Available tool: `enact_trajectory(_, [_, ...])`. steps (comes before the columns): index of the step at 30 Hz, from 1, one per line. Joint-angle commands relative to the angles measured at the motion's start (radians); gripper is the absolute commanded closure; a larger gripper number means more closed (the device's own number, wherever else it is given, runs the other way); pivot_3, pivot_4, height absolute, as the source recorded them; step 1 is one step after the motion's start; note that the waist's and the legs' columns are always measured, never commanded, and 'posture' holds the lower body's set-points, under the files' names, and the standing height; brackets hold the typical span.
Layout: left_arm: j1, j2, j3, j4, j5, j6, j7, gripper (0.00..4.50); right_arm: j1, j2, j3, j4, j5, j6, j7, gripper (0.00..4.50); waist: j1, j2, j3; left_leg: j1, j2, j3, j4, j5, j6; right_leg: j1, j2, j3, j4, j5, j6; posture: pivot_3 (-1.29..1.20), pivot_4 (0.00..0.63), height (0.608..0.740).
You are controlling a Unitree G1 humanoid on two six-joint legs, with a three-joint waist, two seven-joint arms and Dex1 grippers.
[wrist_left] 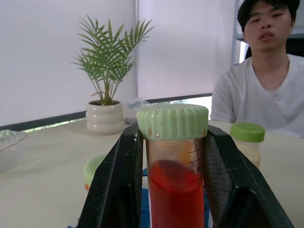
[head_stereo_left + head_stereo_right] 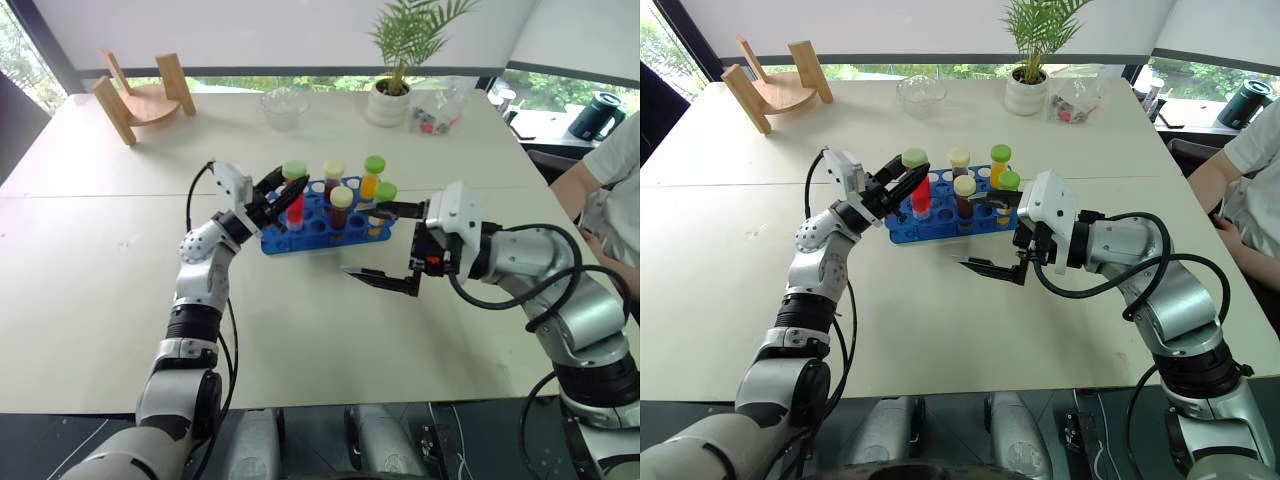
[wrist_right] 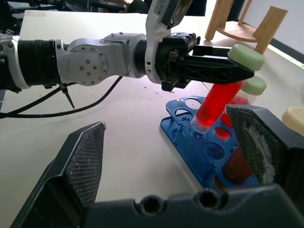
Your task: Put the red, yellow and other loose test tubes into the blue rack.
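Note:
The blue rack (image 2: 300, 241) lies mid-table with several capped tubes standing in it, among them a yellow-capped dark one (image 2: 341, 207) and a green-capped orange one (image 2: 372, 176). My left gripper (image 2: 283, 190) is shut on a red test tube (image 2: 296, 206) with a green cap, gripped just under the cap. The tube (image 3: 216, 102) leans, with its lower end at a hole near the rack's end (image 3: 190, 142). My right gripper (image 2: 383, 246) stands open off the rack's right front corner, nothing between its fingers (image 3: 80, 161).
A wooden stand (image 2: 145, 95) sits at the back left. A glass bowl (image 2: 285, 108), a potted plant (image 2: 392, 85) and a clear bag of small items (image 2: 435, 115) line the far side. A person (image 2: 610, 180) sits at the right edge.

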Motion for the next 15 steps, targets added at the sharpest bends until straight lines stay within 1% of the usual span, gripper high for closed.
enact_trajectory(1, [-0.013,-0.006,-0.014,-0.019,-0.012,-0.019,-0.008,3.36,-0.001,-0.009,-0.025,-0.046,0.011,0.000,-0.008,0.00,0.000,0.000,0.000,0.000,0.000,0.000,0.000,0.000,0.000,0.000,0.000,0.000,0.000,0.000,0.000,0.00,0.150,0.740])
enact_trajectory(9, [0.007,-0.001,-0.034,-0.019,-0.006,-0.045,-0.016,3.36,0.000,-0.008,-0.025,-0.054,0.012,0.006,-0.016,0.00,-0.001,0.000,0.000,0.000,0.000,0.000,0.000,0.000,0.000,0.000,0.000,0.000,0.000,0.000,0.000,0.00,0.150,0.740])
enact_trajectory(15, [0.052,0.026,-0.044,-0.080,-0.012,-0.034,-0.023,3.36,0.004,-0.009,-0.027,-0.056,0.012,0.005,-0.017,0.00,-0.003,0.000,0.000,0.000,0.000,0.000,0.000,0.000,0.000,0.000,0.000,0.000,0.000,0.000,0.000,0.00,0.150,0.740])
